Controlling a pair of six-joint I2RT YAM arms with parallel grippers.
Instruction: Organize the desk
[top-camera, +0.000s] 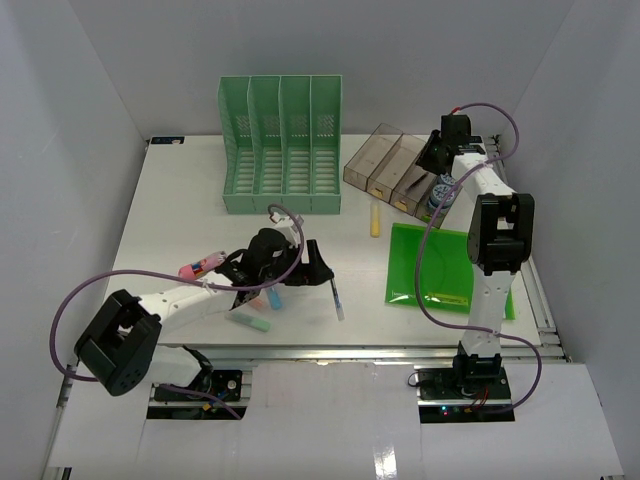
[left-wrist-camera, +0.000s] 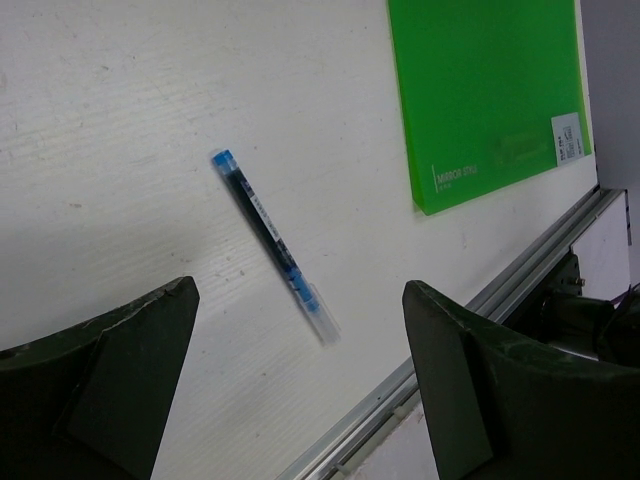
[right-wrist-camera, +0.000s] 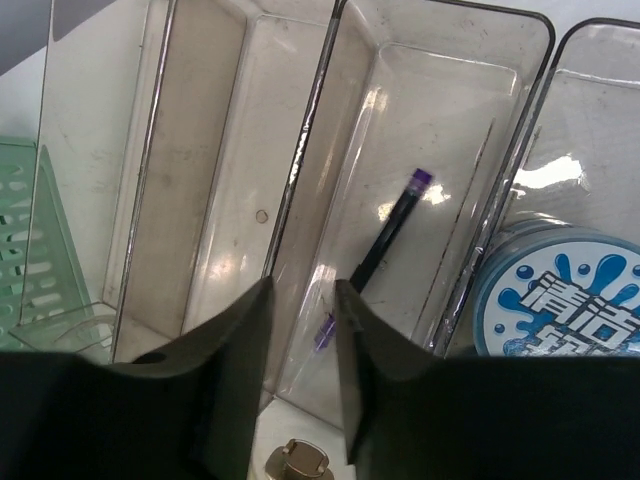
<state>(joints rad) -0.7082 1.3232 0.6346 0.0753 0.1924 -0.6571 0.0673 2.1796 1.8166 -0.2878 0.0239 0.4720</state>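
White desk (top-camera: 170, 220) fills the top view, long axis running left-right. Left wrist: left gripper (left-wrist-camera: 300, 288) spread wide over a blue pen (left-wrist-camera: 268, 243) near the front edge. Right wrist: right gripper (right-wrist-camera: 302, 290) barely parted above a dark pen (right-wrist-camera: 392, 225) in a clear tray (right-wrist-camera: 440, 120).

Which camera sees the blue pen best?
The left wrist view: the blue pen lies large and whole on the desk. The top view shows only a thin sliver; the right wrist view misses it.

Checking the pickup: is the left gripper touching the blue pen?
Apart. The left wrist view shows bare desk between the blue pen and both fingers of the open left gripper.
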